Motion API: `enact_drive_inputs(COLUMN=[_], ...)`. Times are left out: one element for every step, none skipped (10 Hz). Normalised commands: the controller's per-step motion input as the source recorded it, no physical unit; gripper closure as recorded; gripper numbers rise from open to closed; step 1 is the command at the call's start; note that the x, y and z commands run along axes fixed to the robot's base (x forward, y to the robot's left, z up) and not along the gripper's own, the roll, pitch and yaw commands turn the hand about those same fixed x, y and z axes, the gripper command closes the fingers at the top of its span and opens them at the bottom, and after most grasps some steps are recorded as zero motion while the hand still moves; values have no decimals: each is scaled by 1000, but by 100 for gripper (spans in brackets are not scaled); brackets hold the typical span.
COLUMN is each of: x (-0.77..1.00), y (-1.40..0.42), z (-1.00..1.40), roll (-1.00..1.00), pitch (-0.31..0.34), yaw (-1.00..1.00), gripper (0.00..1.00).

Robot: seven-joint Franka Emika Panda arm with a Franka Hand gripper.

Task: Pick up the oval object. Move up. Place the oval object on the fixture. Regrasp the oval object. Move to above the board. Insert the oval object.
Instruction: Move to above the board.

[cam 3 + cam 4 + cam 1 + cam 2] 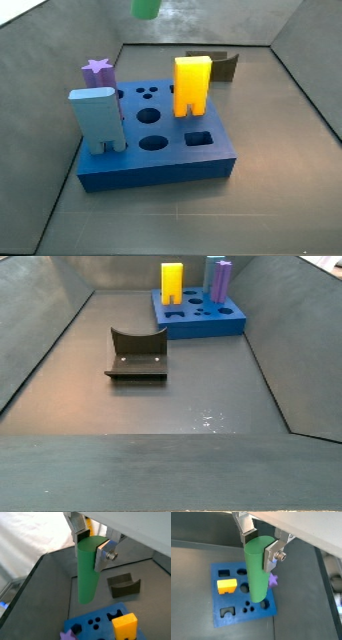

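Observation:
In both wrist views my gripper is shut on the top of the oval object, a plain green rod hanging upright from the silver fingers. Below the rod lie the blue board and the dark notched fixture. A side view catches only the rod's lower end, high above the floor behind the board; the gripper is cut off there. The fixture stands bare beside the board.
A yellow forked block, a grey-blue rectangular block and a purple star peg stand in the board. Dark sloping walls enclose the grey floor.

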Motion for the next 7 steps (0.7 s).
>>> enact_drive_inputs(x=[0, -17, -33, -53, -66, -69, -65], y=[-76, -35, -7, 8, 15, 17, 18], z=[6, 5, -5, -6, -5, -7, -5], roll=[-310, -296, -280, -259, -242, -223, -195], pitch=[-219, -242, -273, -318, -354, -392, -439], yaw=[1000, 1000, 1000, 1000, 1000, 1000, 1000], gripper=[100, 100, 100, 100, 100, 100, 100])
